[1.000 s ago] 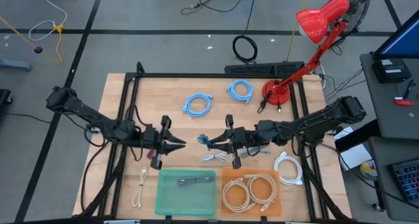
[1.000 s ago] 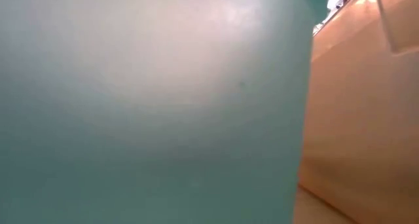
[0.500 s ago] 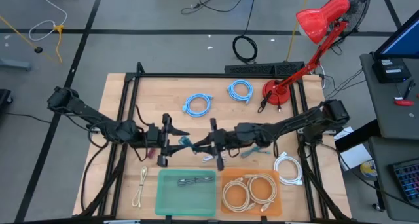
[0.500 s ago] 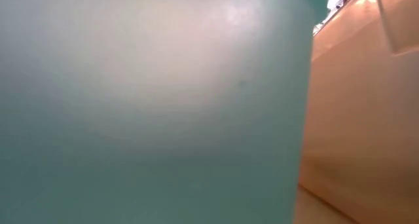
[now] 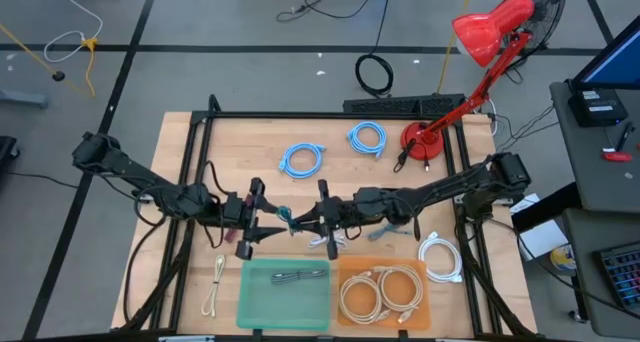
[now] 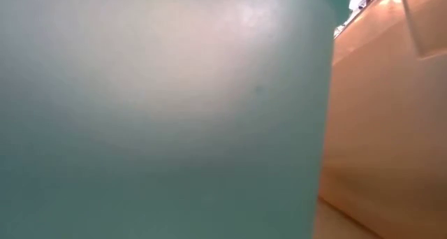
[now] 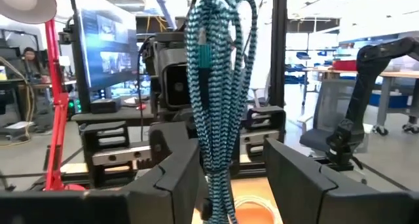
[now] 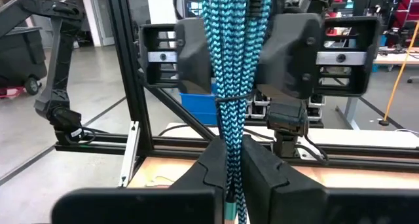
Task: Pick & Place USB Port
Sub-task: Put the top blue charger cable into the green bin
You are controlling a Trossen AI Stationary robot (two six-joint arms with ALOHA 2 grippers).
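Observation:
A teal braided cable bundle [image 8: 230,60], the USB cable, stands upright in the air over the table's middle [image 5: 287,219]. My right gripper [image 8: 229,175] reaches in level from the table's right and is shut on it. My left gripper [image 7: 230,178] comes level from the left and is open. Its two fingers stand on either side of the bundle [image 7: 219,86]; I cannot tell whether they touch it. In the right wrist view the left gripper's fingers [image 8: 195,50] flank the bundle from behind. My right gripper pinches the bundle's several strands [image 8: 229,155] between its two fingers, just below the thin tie [image 8: 229,99] around the bundle. The fingers come level from the table's right and lie across the strands. The bundle stands upright, lifted clear of the table.
Along the near edge are a green tray [image 5: 285,300] with a dark cable and an orange tray [image 5: 383,312] with white cables; their walls [image 6: 160,113] fill the low view. Blue coils [image 5: 301,159], a red lamp [image 5: 425,142], and white [image 5: 440,257] and beige [image 5: 213,287] cables lie around.
My right gripper has carried the teal bundle toward the table's left, up to my left gripper, and then stopped. My left gripper has stayed in place and opened, so its fingers now stand around the bundle.

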